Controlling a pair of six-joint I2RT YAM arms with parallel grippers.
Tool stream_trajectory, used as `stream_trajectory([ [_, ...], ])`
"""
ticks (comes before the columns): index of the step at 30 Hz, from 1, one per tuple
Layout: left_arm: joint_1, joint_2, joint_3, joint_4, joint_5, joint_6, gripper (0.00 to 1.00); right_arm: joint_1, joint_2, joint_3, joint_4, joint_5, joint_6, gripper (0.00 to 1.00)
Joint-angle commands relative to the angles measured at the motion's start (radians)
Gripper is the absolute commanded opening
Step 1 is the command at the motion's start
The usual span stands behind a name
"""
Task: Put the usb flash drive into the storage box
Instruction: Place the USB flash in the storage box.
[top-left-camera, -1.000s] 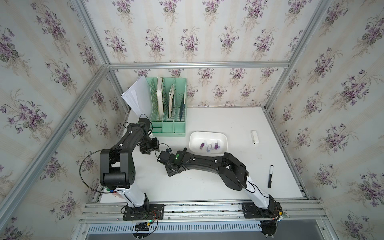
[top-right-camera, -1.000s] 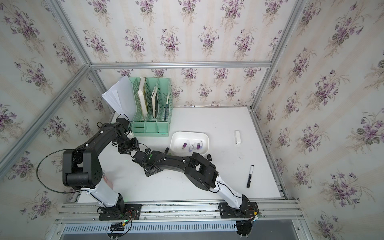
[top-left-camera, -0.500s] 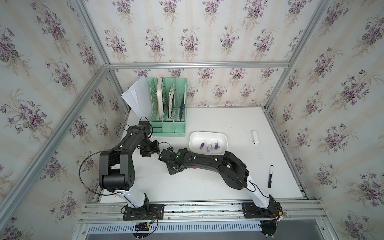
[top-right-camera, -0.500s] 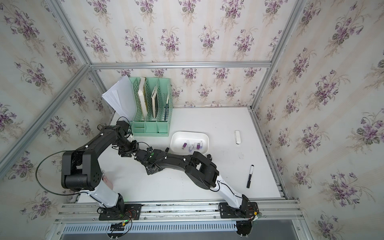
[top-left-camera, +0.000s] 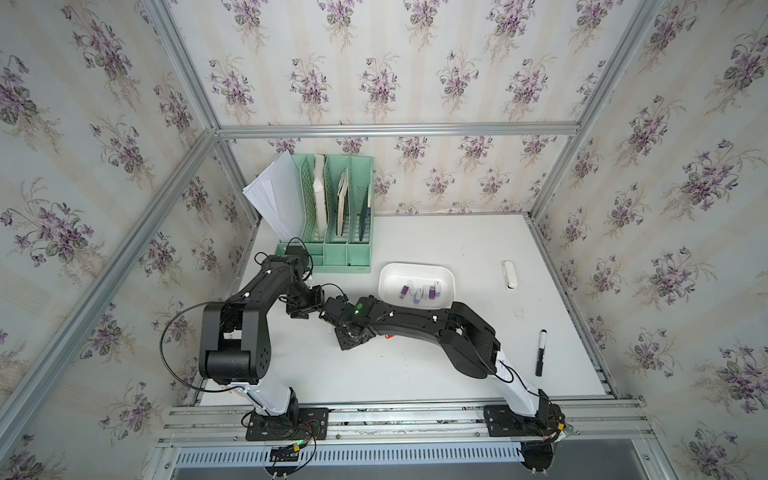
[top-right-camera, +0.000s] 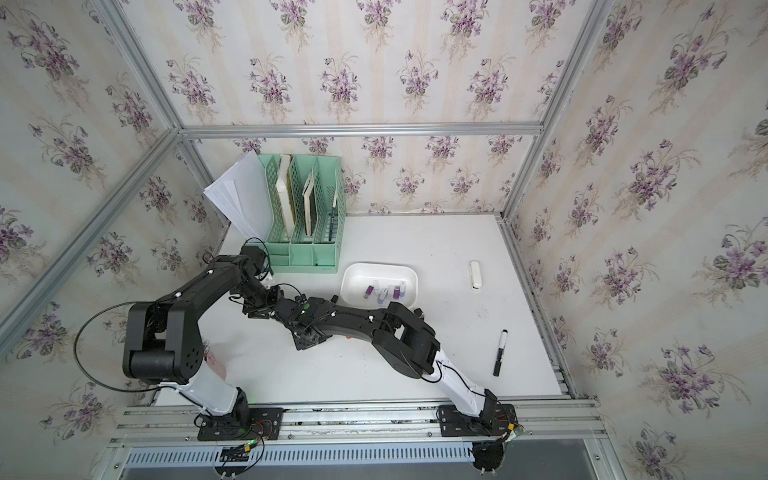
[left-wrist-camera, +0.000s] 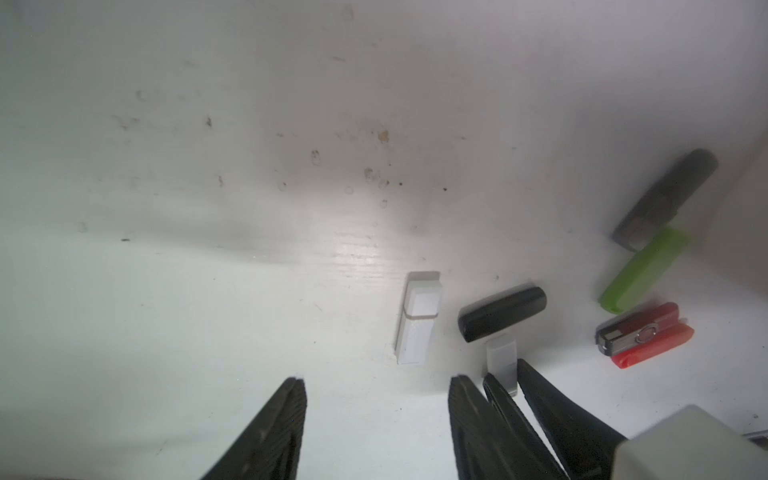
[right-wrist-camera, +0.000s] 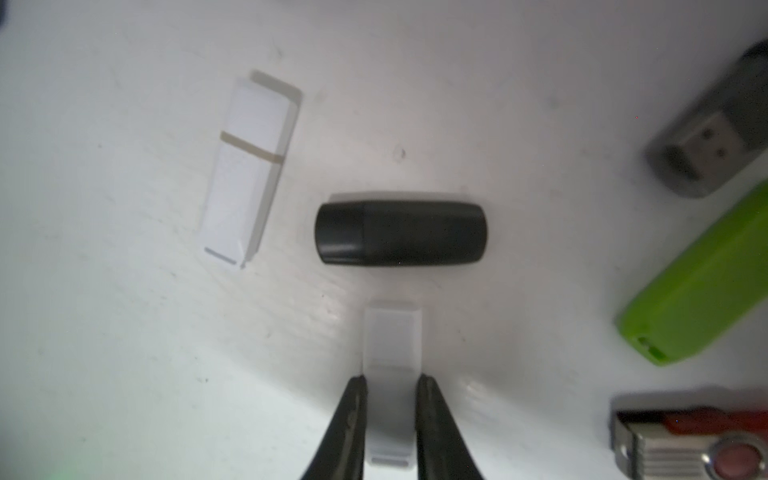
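The right gripper (right-wrist-camera: 390, 379) is clamped on a small frosted-white rectangular plastic usb flash drive (right-wrist-camera: 391, 332), which seems to lie on the white tabletop (right-wrist-camera: 124, 332) beside a black capped drive (right-wrist-camera: 399, 227). The left gripper (left-wrist-camera: 376, 386) stands half-spread and empty. The shallow white plastic storage box (top-left-camera: 411, 269) sits nearby.

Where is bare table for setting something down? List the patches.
Free: between storage box and white bar; behind the box, right of the file organizer; between white bar and marker. Crowded: around the black drive and green drive.
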Motion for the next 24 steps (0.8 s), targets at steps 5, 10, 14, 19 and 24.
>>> stream_trajectory([
  [5,-0.025,-0.013,-0.039,0.009,0.012,-0.021,0.60,-0.043,-0.133,-0.072,-0.023,0.048,0.019,0.16],
  [10,-0.058,0.001,-0.052,0.025,0.009,-0.034,0.60,-0.101,-0.241,-0.122,-0.027,0.084,0.014,0.16],
  [14,-0.089,0.028,-0.055,0.042,0.007,-0.046,0.59,-0.178,-0.295,-0.145,-0.030,0.102,-0.014,0.15],
  [19,-0.127,0.066,-0.045,0.056,-0.004,-0.059,0.59,-0.263,-0.304,-0.152,-0.029,0.112,-0.059,0.15],
  [24,-0.142,0.092,-0.038,0.063,-0.014,-0.065,0.59,-0.330,-0.284,-0.166,0.005,0.103,-0.091,0.15],
])
